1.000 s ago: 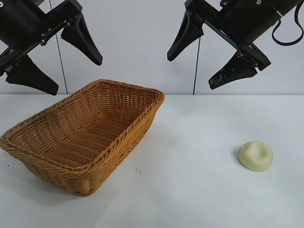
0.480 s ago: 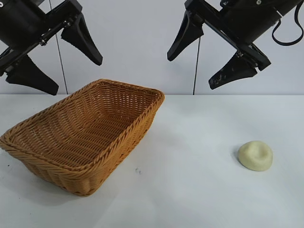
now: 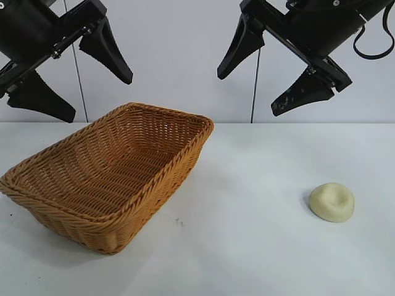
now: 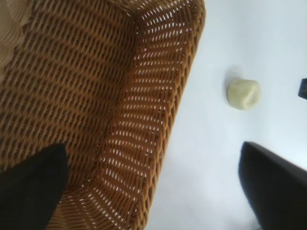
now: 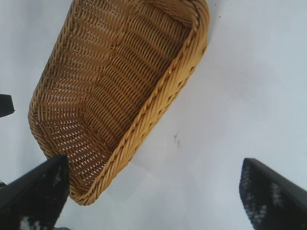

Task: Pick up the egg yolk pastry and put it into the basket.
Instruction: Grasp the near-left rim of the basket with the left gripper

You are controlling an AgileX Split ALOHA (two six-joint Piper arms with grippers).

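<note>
Exterior view shows two grippers, both raised above the white table with fingers spread wide and nothing between them: the left gripper (image 3: 69, 79) hangs over the back left, above the basket, and the right gripper (image 3: 253, 80) over the back right. One basket (image 3: 108, 176), orange-brown woven wicker with a braided rim, sits at the table's left side. One egg yolk pastry (image 3: 332, 201), a pale cream-yellow dome with a shallow dent on top, lies toward the right edge, well apart from the basket.

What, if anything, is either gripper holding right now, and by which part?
Nothing. The left gripper and right gripper hang open above the table; the egg yolk pastry lies untouched.
</note>
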